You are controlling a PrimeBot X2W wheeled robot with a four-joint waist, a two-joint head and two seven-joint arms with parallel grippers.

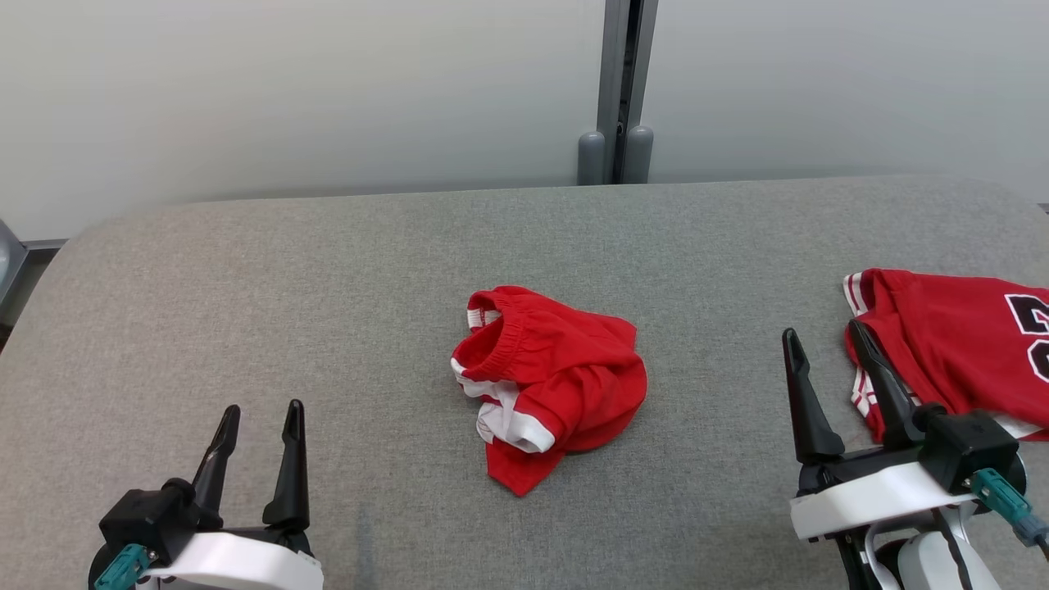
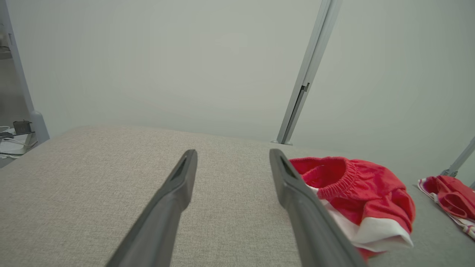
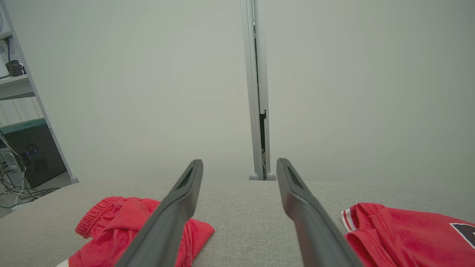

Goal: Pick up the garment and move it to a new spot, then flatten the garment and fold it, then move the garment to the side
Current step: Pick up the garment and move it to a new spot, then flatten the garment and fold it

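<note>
Left claw [image 1: 264, 408] agape, open tabletop [image 1: 246, 287] before shorts [image 1: 565, 369]

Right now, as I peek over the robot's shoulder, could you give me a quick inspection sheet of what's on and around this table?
Surface: grey fabric-covered table, rounded corners, a faint dark streak near the left gripper.
Job's things: red shorts with white trim, crumpled in a heap at the table's middle, not yet flattened.
Clutter: red jersey with dark numbering, lying at the table's right edge.
Grippers: left gripper open and empty at the near left; right gripper open and empty, beside the jersey.
Cables: teal plug on the right wrist; tangled cables on the floor past the table's left end.
Surroundings: pale wall panels with a grey post; shelving off to the left.
</note>
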